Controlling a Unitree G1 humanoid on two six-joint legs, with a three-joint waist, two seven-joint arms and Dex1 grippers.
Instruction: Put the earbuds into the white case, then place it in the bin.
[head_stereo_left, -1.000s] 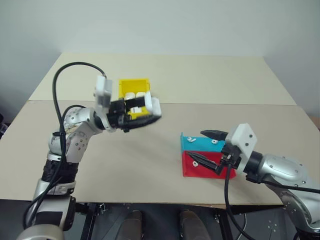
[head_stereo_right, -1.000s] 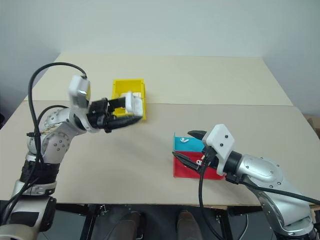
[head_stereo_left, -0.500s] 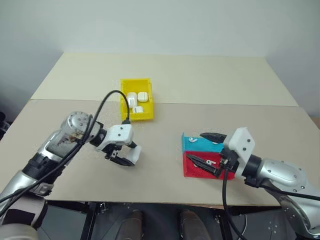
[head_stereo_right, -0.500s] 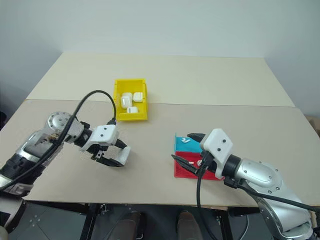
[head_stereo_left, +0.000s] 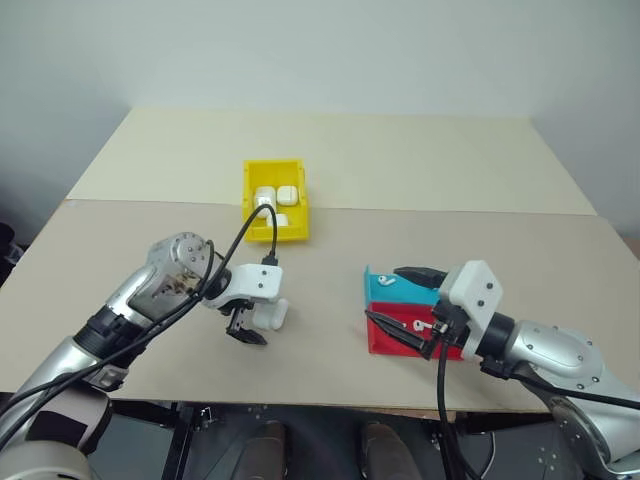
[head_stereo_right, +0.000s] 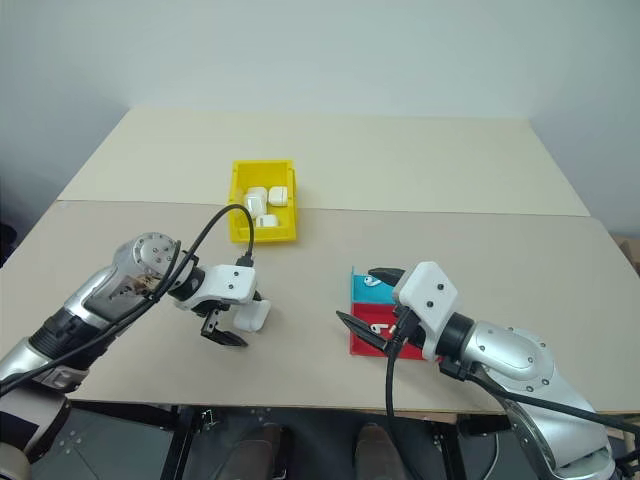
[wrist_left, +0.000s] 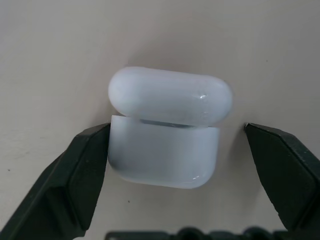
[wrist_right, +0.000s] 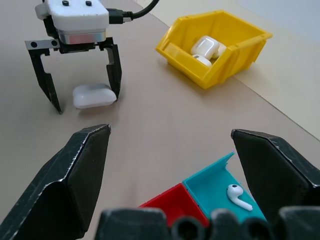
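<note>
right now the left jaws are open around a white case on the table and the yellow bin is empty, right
Not quite. The left jaws do stand open around the white case on the table, but the yellow bin is not empty: it already holds several white cases. The right wrist view shows this, as do the head views.

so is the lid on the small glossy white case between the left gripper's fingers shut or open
Slightly open: the small glossy white case shows a thin dark gap under its lid.

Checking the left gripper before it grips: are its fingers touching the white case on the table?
Cannot tell. In the left wrist view one finger sits right by the white case with no visible gap, but whether it actually touches can't be made out; the other stands clearly apart.
</note>
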